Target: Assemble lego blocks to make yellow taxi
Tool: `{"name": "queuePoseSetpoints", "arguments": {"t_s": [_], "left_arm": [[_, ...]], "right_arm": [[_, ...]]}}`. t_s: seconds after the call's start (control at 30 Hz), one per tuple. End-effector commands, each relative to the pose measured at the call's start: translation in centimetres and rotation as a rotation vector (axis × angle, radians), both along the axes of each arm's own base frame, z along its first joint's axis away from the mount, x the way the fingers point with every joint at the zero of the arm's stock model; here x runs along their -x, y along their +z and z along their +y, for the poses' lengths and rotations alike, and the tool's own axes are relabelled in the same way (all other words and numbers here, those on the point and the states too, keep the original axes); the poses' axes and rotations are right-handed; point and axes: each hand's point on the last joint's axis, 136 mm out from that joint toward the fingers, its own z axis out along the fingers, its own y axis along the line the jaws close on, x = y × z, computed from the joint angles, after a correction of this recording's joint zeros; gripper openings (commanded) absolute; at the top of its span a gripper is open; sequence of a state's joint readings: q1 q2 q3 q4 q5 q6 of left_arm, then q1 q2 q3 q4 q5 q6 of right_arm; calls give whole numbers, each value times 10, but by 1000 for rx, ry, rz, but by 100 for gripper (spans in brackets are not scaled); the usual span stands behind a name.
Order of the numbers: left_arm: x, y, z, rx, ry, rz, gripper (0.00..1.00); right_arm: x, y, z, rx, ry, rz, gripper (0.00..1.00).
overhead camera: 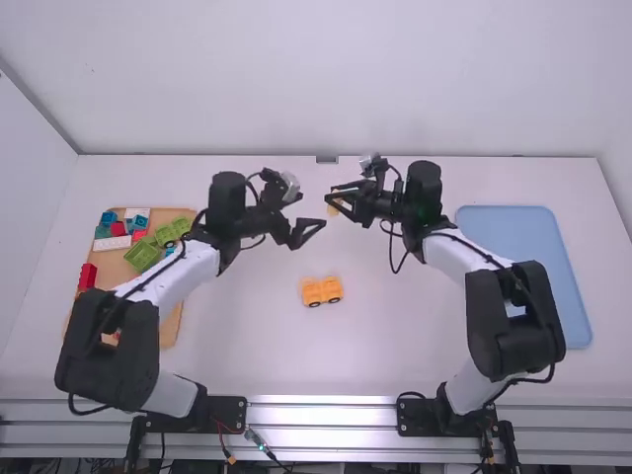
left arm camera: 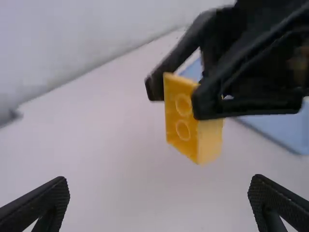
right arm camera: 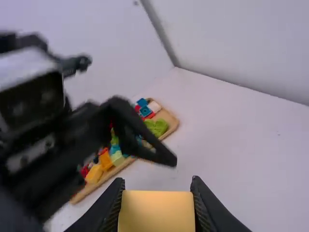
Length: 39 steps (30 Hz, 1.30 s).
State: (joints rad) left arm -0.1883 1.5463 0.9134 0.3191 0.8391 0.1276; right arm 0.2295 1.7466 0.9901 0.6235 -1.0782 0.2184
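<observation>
Gripper on the right arm, black and two-fingered, is clamping a rectangular yellow plastic block, the black left gripper is hovering open nearby, a black-wheeled yellow plastic build is sitting on the white table

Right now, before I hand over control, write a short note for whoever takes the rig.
Left end effector: open, empty, facing the right one above the table.
Right end effector: closed on a yellow block, held in the air.
Wheeled yellow piece: on the table between the arms, nearer the camera than the end effectors.
Wooden tray: loose bricks, on the left.
Done: block picked up, wheeled piece set out.
Left: block not yet on the wheeled piece; probably join them next.
</observation>
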Motion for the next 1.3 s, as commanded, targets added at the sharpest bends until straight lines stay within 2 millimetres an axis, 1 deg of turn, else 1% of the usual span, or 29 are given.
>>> {"name": "queuePoseSetpoints", "arguments": {"t_s": [0.0,0.1,0.17,0.27,0.33,0.4,0.5,0.57,0.7,0.87,0.97,1.03,1.1,1.27], "left_arm": [[31,28,-8,123,-264,-28,99],[44,33,-11,184,-399,-50,99],[46,32,-15,208,-443,-48,99],[39,23,-16,224,-442,-20,100],[36,19,-17,232,-439,-5,100],[34,18,-17,242,-441,10,97],[39,22,-18,251,-490,-23,93],[39,22,-19,250,-489,-29,93],[37,20,-28,241,-471,-26,92],[30,17,-36,225,-420,-24,86],[28,17,-36,222,-408,-26,85],[28,17,-36,221,-404,-26,83],[27,17,-36,221,-404,-26,76],[27,17,-36,221,-404,-26,72]], "right_arm": [[25,22,6,-37,209,-143,16],[33,32,5,-57,271,-167,16],[35,35,6,-62,288,-176,15],[44,40,8,-75,343,-185,14],[44,41,8,-77,347,-189,12],[45,40,8,-77,348,-183,12],[45,40,8,-77,349,-182,12],[47,41,8,-80,362,-183,12],[47,41,8,-80,363,-184,12],[47,40,8,-80,362,-181,9],[47,40,8,-80,362,-182,10],[47,40,8,-79,358,-182,10],[46,40,8,-78,355,-182,9],[45,40,8,-77,350,-181,9]]}}
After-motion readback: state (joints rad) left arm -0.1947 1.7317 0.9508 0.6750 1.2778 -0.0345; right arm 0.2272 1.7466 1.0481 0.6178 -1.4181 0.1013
